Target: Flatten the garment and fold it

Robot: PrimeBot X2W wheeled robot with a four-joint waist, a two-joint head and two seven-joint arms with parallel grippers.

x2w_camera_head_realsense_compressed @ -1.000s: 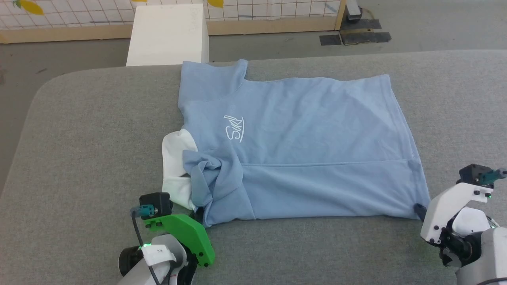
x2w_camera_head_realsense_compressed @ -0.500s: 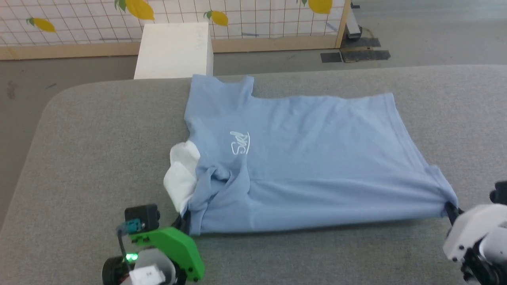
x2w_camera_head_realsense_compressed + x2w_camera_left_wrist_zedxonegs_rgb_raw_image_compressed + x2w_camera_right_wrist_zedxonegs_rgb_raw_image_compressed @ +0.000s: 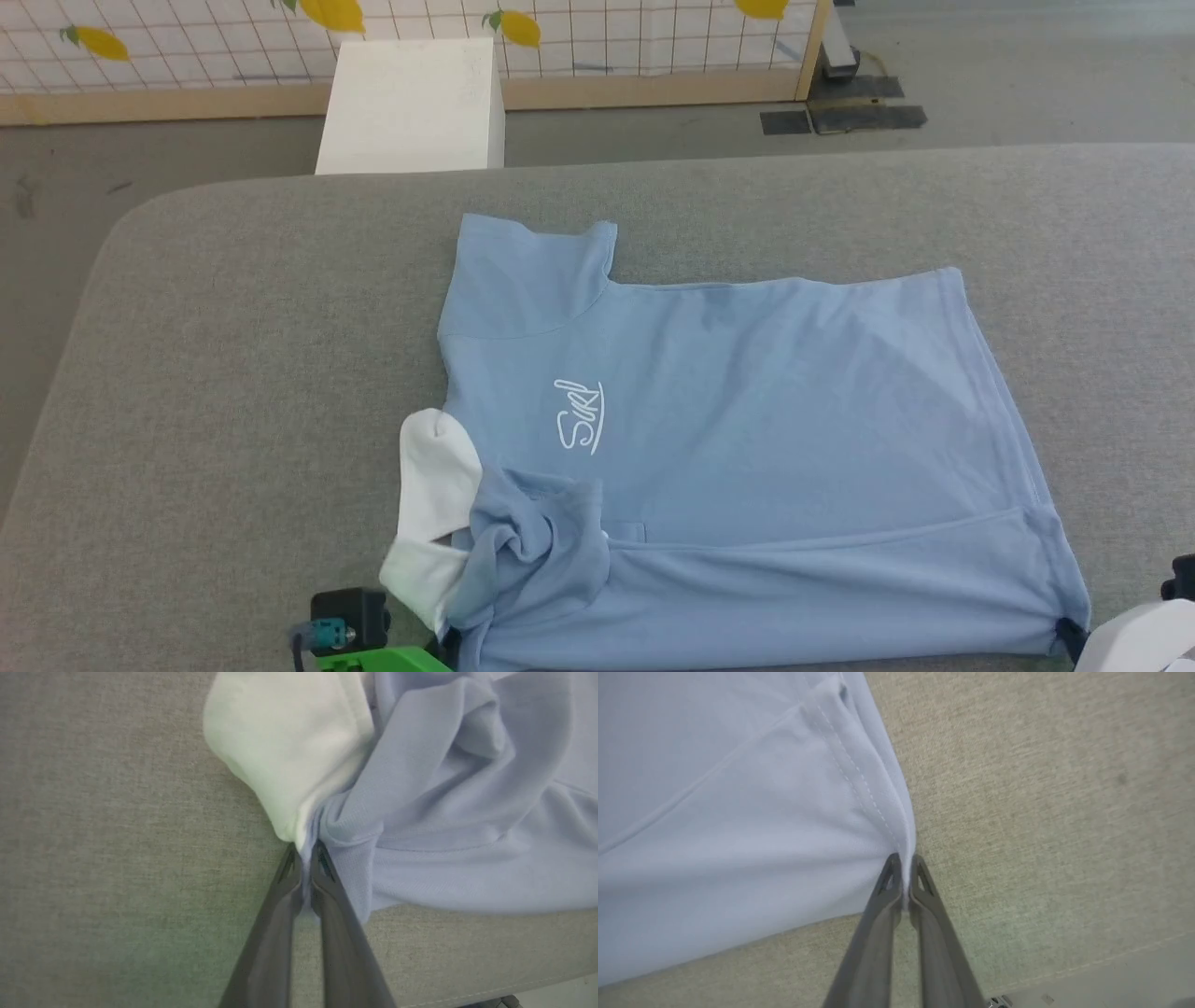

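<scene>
Shirt (image 3: 747, 448) lay mostly flat on the grey pad (image 3: 233, 373), near edge folded over. Left gripper (image 3: 306, 854) was clamped on bunched fabric beside the white collar (image 3: 289, 751). Right gripper (image 3: 906, 861) pinched the near hem corner. Beyond the pad: white box (image 3: 411, 103), gridded fence (image 3: 607, 37), grey floor (image 3: 1027, 75).

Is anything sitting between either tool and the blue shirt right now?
Nothing visible does: the left tool pinches the shirt beside its white collar, the right tool pinches its hem corner.
</scene>
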